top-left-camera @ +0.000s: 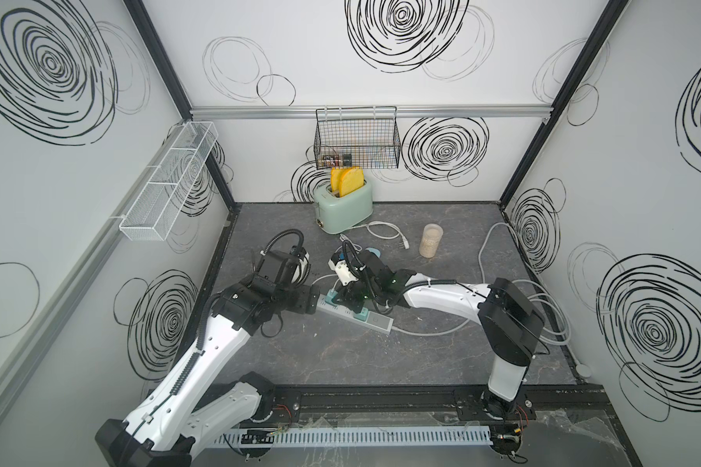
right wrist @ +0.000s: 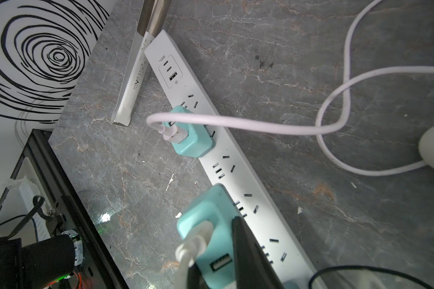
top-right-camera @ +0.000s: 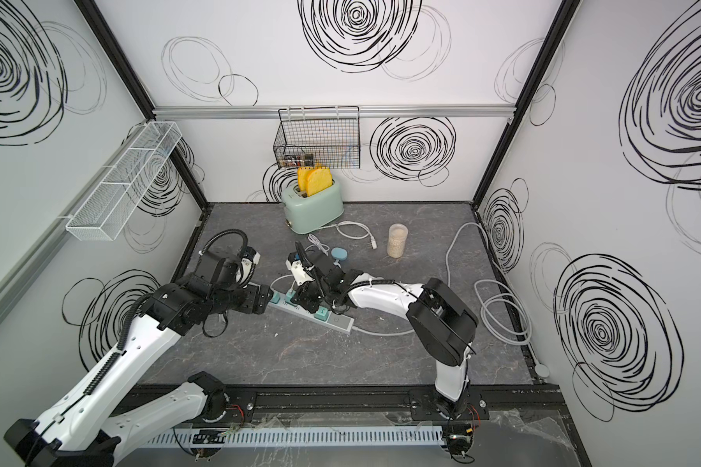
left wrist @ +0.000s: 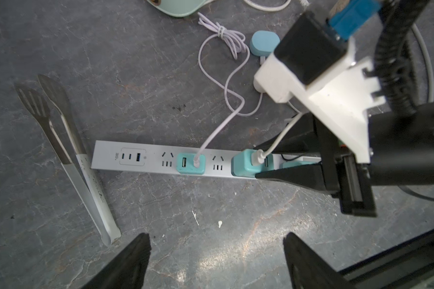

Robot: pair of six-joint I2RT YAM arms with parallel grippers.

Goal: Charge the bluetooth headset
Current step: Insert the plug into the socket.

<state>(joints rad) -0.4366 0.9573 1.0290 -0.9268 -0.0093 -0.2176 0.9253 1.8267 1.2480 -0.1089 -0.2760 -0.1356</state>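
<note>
nearest me, my left gripper [left wrist: 216,237] is spread wide with nothing in it, parked low just short of the strip [left wrist: 217,164] on the table [top-left-camera: 340,356]. My guess is it's there as a brace in case the strip skids, not to grab anything. The tongs [left wrist: 60,137] lie right up against one end of the strip, not my problem

my right gripper [left wrist: 257,162] is the busy one. It's pinched in narrow on the middle adapter [left wrist: 242,164], one finger on each side, which I reckon lets me press it square into its socket without mashing the white cable [left wrist: 281,136] coming out of its face. Can't tell if it's fully seated. The first adapter [left wrist: 191,165] beside it already has the lilac cable [left wrist: 218,127] plugged in

a bit further back sits the small blue case [left wrist: 264,41], which I take to be the headset. It's loose on the table just past the cable loops, and the white stub [left wrist: 262,59] at its edge may be a plug, too small to call

way at the back are the toaster [top-left-camera: 345,210], jar [top-left-camera: 433,240] and wall basket [top-left-camera: 357,137], all well clear
</note>
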